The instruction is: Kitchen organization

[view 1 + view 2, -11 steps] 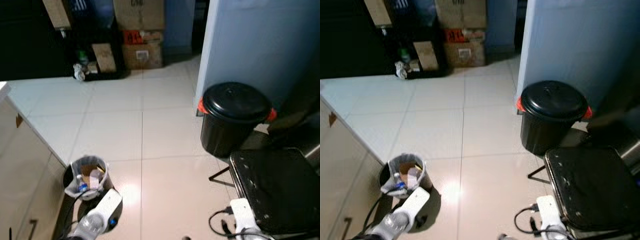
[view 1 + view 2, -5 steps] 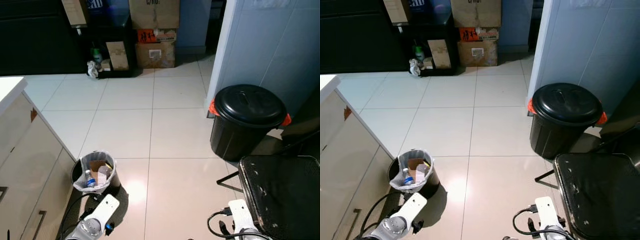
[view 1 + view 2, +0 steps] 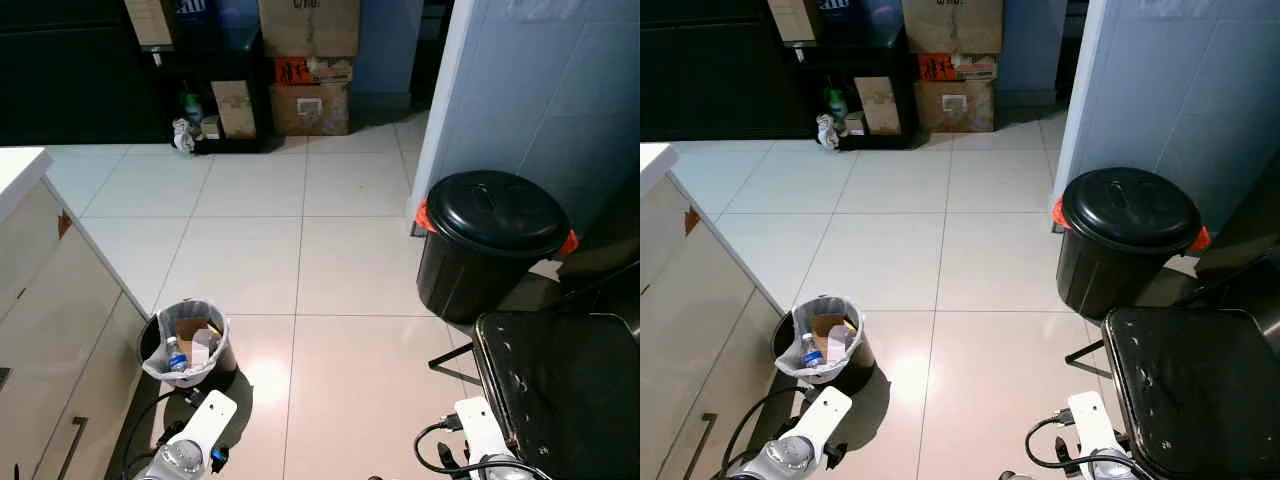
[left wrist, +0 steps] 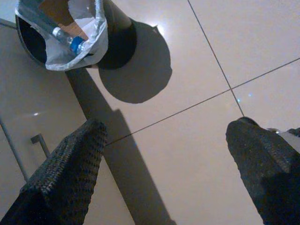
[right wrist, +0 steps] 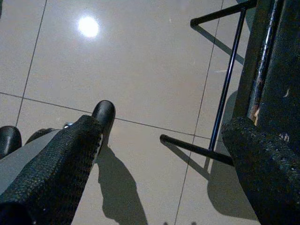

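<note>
We stand on a pale tiled floor [image 3: 300, 260] with both arms hanging low, so the step in hand reads as walking and scanning for something to tidy, not a grasp. Nothing is held by either claw.

Taking the scene from the largest thing down: the cabinet run [image 3: 40, 330] fills the 9 o'clock edge of the head view, its white counter corner at about 10. A black chair [image 3: 1185, 385] sits at 4 o'clock, very near our right arm. The lidded black bin [image 3: 490, 245] stands at 3 o'clock against the blue wall. Cardboard boxes [image 3: 310, 60] are stacked at 12, well apart from us. The small waste basket [image 3: 187, 340], lined with a bag and holding a bottle and card scraps, sits at 8 o'clock, just beside the cabinet.

The left gripper [image 4: 164, 154] hangs spread wide, fingers well apart, with the basket beyond one fingertip. The right gripper [image 5: 164, 154] is likewise spread, one finger close to the chair's frame.

To do this step well, we judge we should steer clear of the chair legs on the right, keep the basket in sight, and keep both arms tucked low while walking so that neither catches on the cabinet or the chair.
</note>
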Motion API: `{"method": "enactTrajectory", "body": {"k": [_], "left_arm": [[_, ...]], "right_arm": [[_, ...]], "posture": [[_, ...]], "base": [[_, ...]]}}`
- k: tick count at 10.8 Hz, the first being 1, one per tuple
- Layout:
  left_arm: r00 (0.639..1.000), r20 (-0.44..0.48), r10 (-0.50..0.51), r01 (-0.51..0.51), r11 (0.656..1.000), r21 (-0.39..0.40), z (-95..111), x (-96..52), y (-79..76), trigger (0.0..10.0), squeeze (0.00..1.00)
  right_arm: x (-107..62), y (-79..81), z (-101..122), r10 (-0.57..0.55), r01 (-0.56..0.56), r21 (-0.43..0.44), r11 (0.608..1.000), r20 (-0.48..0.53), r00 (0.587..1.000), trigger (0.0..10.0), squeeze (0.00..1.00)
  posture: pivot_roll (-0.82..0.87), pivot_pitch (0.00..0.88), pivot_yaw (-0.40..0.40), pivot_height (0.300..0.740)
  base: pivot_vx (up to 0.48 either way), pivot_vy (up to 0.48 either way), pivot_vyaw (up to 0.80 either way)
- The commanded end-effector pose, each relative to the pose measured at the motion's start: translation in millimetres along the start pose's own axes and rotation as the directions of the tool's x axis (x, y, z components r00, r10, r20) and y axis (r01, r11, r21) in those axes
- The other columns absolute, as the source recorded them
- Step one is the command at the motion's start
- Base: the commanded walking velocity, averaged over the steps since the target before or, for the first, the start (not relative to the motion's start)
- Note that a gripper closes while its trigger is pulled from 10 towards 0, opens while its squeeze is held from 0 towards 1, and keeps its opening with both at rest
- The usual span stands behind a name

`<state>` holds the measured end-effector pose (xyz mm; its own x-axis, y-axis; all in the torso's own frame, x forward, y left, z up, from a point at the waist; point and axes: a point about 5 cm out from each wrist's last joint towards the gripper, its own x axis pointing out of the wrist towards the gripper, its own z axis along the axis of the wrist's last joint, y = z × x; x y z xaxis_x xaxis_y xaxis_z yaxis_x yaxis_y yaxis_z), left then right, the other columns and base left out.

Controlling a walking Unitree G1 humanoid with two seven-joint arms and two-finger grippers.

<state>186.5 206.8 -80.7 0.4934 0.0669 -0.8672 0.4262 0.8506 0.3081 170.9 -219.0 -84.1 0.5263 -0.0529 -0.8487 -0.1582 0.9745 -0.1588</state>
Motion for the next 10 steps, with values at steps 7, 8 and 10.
{"method": "enactTrajectory", "body": {"k": [7,8,10], "left_arm": [[0.999,-0.045,0.001,-0.004,0.997,-0.074,-9.4,-1.1,5.8,10.0,0.0],[0.999,-0.054,-0.007,0.003,0.998,-0.065,-10.7,-0.9,0.6,10.0,0.0],[0.999,-0.051,-0.017,0.014,0.998,-0.056,-10.2,-0.8,-1.4,10.0,0.0]], "right_arm": [[2.8,0.8,10.5,-0.009,0.008,-0.015,1.0,-0.031,0.999,10.0,0.0],[2.7,0.8,9.4,-0.012,0.012,-0.015,1.0,-0.031,0.999,10.0,0.0],[2.2,3.5,4.3,-0.009,0.008,-0.02,1.0,-0.042,0.999,10.0,0.0]], "posture": [[-0.05,0.0,0.05,0.74],[-0.05,0.0,0.048,0.74],[-0.05,0.0,0.049,0.74]], "base": [[0.0,0.0,0.0],[0.0,0.0,0.0],[0.0,0.0,0.0]]}}
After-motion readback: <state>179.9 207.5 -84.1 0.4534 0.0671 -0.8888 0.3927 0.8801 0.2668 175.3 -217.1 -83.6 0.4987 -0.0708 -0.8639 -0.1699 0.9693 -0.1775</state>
